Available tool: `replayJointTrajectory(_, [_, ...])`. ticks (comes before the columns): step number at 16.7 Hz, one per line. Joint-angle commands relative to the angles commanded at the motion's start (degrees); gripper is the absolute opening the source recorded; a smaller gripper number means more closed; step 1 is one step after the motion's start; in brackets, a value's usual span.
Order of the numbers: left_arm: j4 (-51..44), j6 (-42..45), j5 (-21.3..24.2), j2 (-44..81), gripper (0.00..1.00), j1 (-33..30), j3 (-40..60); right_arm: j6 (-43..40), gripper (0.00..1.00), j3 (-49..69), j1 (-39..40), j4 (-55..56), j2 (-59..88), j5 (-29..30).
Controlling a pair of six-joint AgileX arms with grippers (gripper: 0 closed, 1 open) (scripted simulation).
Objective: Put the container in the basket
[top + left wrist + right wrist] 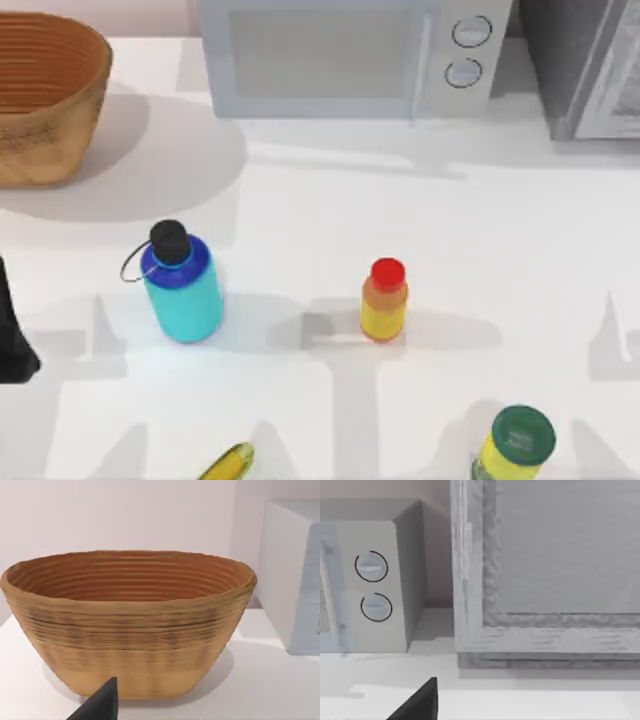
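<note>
Standing upright, the container (183, 288) sits a short way from left fingers (15, 335).

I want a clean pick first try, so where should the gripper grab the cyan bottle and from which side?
Probably the cyan body of the container, below its dark blue shoulder, coming from the table's left, where the left arm sits. The bottle stands upright; its body is straight-sided, while the black cap is narrow and the thin loop ring sticks out on the left.

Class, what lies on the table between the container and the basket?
Bare white table, seen in the top view, separates the container from the basket.
</note>
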Motion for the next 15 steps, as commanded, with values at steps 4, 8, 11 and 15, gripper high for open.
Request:
replayJointTrajectory(4, [1.57, 0.37, 1.15, 1.76, 1.0, 0.05, 0.07, 0.0, 1.0, 0.0, 0.0, 0.0, 0.0, 0.0])
replayJointTrajectory(8, [10.71, 2.58, 7.12, 12.54, 1.0, 0.68, 0.27, 0.0, 1.0, 0.0, 0.0, 0.0, 0.0, 0.0])
replayJointTrajectory(11, [21.42, 4.93, 13.68, 26.83, 1.0, 1.5, 0.48, 0.0, 1.0, 0.0, 0.0, 0.0, 0.0, 0.0])
replayJointTrajectory(15, [38.03, 8.19, 23.74, 51.77, 1.0, 2.82, 1.19, 0.0, 1.0, 0.0, 0.0, 0.0, 0.0, 0.0])
